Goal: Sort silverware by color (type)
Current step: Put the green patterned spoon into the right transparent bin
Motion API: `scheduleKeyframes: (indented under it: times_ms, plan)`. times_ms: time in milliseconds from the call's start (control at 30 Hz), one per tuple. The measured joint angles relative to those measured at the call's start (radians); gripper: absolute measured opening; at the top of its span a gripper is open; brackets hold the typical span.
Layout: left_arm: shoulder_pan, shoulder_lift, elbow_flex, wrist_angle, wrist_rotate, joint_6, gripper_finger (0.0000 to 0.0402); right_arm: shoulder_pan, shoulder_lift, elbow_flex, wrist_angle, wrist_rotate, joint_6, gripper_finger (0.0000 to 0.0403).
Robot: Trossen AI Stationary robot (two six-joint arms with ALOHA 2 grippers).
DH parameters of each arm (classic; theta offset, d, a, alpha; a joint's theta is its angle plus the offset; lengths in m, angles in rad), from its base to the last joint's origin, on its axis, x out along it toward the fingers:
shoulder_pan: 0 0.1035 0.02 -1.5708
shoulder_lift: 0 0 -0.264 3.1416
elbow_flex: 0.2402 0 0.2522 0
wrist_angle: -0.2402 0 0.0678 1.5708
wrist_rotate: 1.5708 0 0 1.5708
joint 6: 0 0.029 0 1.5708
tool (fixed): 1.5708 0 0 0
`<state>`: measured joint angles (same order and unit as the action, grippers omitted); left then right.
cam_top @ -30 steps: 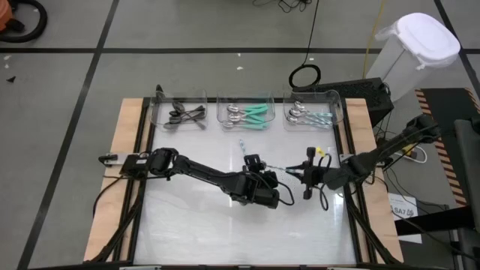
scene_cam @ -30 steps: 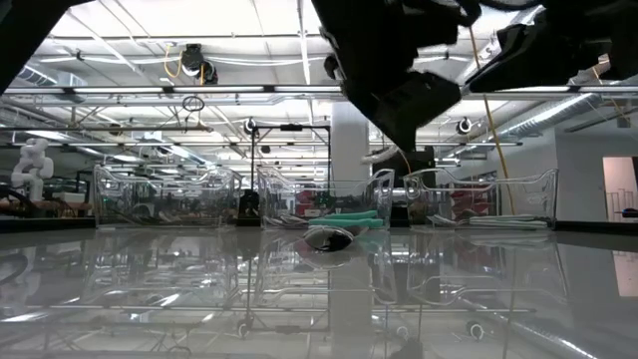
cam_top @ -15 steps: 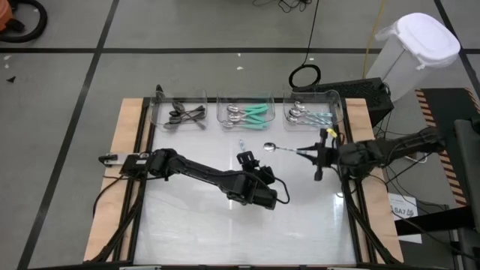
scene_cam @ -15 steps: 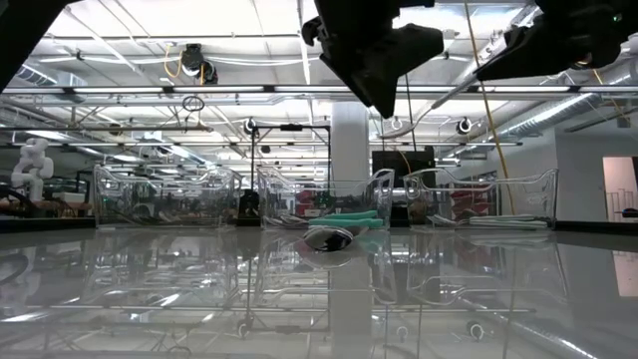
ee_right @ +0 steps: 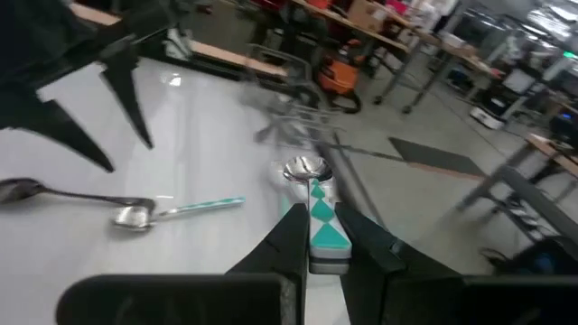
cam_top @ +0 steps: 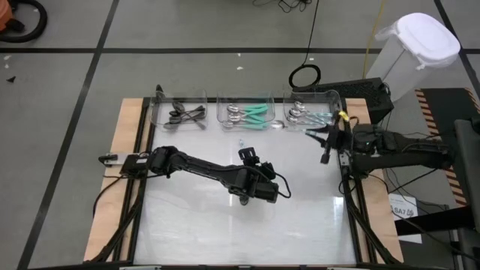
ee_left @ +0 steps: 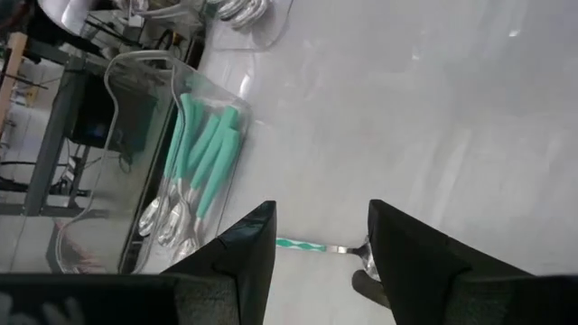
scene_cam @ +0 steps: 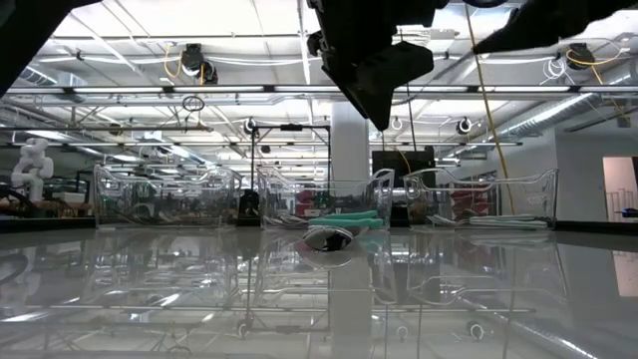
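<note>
My right gripper [cam_top: 324,137] hangs above the table's far right, just near of the right bin, shut on a silver spoon [ee_right: 304,169] with a teal-patterned handle. My left gripper [ee_left: 316,262] is open over the table's middle. Just past its fingers another spoon with a teal-patterned handle [ee_left: 316,246] lies flat on the table [cam_top: 241,142]. Three clear bins stand along the far edge: dark utensils in the left one [cam_top: 184,114], teal-handled ones in the middle [cam_top: 247,114], pale-blue-handled ones in the right [cam_top: 307,114]. My right gripper pinches the spoon's handle [ee_right: 318,209] between its two fingers. The spoon points straight ahead along the fingers, bowl foremost, toward the table's left. It is lifted clear of the table.
The glossy white table [cam_top: 225,232] shows free room in its near half. Wooden side rails [cam_top: 120,142] border it. A white lidded bin [cam_top: 420,41] and a black box [cam_top: 360,94] stand past the far right corner. In the low view the left gripper [scene_cam: 379,70] hangs high above the lying spoon [scene_cam: 329,237].
My right gripper, carrying the spoon, has drawn away from my left gripper and moved toward the table's far right, up to the right bin. My left gripper has risen a little over the table's middle. The spoon on the table has stayed where it was.
</note>
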<state>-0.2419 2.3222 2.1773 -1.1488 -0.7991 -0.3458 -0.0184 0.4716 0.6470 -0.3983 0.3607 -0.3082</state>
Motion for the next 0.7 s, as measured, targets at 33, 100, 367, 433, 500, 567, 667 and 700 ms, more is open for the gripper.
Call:
scheduleKeyframes:
  times_ms: [33, 100, 367, 433, 500, 567, 667, 700]
  plan:
    - [0.0, 0.0, 0.0, 0.0, 0.002, 0.0, 0.0177, -0.014, 0.001, 0.024, -0.025, 0.0, -0.004, 0.0034]
    - [0.0, 0.0, 0.0, 0.0, 0.003, -0.005, 0.0177, -0.041, 0.001, 0.07, -0.076, 0.0, -0.009, 0.0034]
    - [-0.029, 0.0, 0.0, 0.0, 0.016, 0.012, 0.0177, -0.147, 0.002, 0.178, -0.219, -0.027, -0.034, 0.0034]
    - [-0.033, 0.0, 0.0, 0.0, 0.016, 0.011, 0.0177, -0.177, 0.001, 0.182, -0.238, -0.025, -0.034, 0.0034]
    - [-0.034, 0.0, 0.0, 0.0, 0.016, 0.011, 0.0177, -0.209, 0.004, 0.182, -0.243, -0.025, -0.034, 0.0034]
    - [-0.034, 0.0, 0.0, 0.0, 0.016, 0.011, 0.0177, -0.242, 0.013, 0.182, -0.244, -0.026, -0.037, 0.0034]
    - [-0.034, 0.0, 0.0, 0.001, 0.016, 0.011, 0.0177, -0.292, 0.035, 0.182, -0.243, -0.04, -0.053, 0.0034]
    - [-0.034, 0.0, 0.0, 0.001, 0.016, 0.011, 0.0177, -0.31, 0.044, 0.182, -0.242, -0.063, -0.055, 0.0034]
